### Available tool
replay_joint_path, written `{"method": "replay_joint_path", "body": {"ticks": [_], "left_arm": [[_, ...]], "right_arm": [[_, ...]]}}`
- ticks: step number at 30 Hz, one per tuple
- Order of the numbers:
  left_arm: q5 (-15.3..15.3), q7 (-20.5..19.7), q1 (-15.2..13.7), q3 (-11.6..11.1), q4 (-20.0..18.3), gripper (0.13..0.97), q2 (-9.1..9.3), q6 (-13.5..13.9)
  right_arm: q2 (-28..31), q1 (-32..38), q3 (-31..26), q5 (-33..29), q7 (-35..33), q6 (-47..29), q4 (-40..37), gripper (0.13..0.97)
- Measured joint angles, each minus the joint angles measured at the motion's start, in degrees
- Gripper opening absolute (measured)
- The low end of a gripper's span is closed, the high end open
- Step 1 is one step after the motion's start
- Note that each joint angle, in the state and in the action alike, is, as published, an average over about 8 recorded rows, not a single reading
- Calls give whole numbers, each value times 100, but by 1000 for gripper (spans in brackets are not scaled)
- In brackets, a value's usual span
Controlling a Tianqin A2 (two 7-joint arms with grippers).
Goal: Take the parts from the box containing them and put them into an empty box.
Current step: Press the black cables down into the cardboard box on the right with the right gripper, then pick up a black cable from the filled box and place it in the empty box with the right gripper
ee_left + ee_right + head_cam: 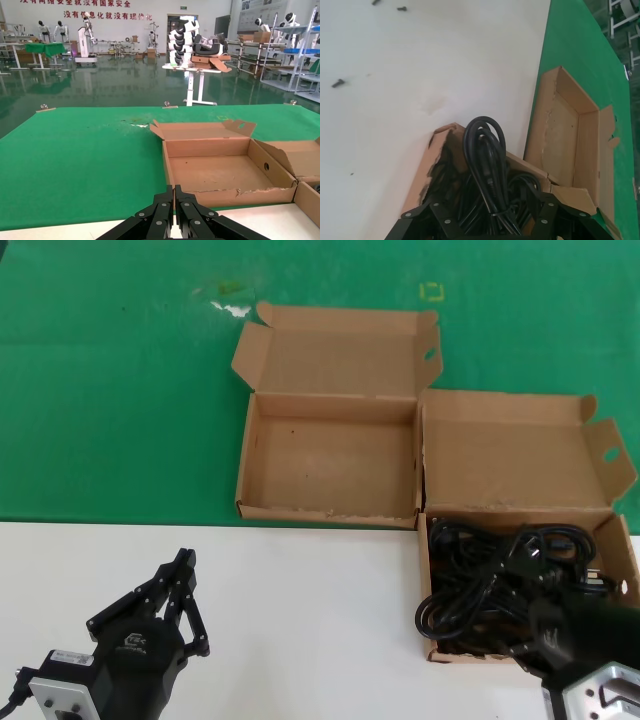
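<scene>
Nothing moved yet: your empty box [330, 465] is bare, cords [500, 585] all in the right box [625, 540]. Right gripper [492, 220] open around one bundle; left gripper [188, 585] closed, idle, near left.

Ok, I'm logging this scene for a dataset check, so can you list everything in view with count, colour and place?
power cords: several, black, tangled in the right-hand box; one bundle between the right end effector's fingers.
box containing them: one, brown, lid open, front right.
empty box: one, brown, lid open, left of the full box.
green mat: one, over the far half of the table.
white table surface: one, near half.
small screws: a few, dark, on the white surface.
left end effector: black, shut, over the white surface.
right end effector: black, over the cords.
</scene>
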Motion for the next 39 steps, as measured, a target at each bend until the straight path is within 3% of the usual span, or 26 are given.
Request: {"method": "replay_joint_path", "body": {"ticks": [9,17,21,29,39], "left_arm": [[0,0,0,0,0,161,0,0],[0,0,0,0,0,161,0,0],[0,0,0,0,0,161,0,0],[-1,0,0,0,0,161,0,0],[-1,0,0,0,0,161,0,0]], "right_arm": [[-214,212,-68,9,-13,62,-341,471],[-309,315,-125,40,-35,91,-513,346],[-345,368,-148,56,-56,112,-591,346],[-358,433,-159,74,-56,126,-630,228],[-258,552,12,-54,153,53,-277,210]]}}
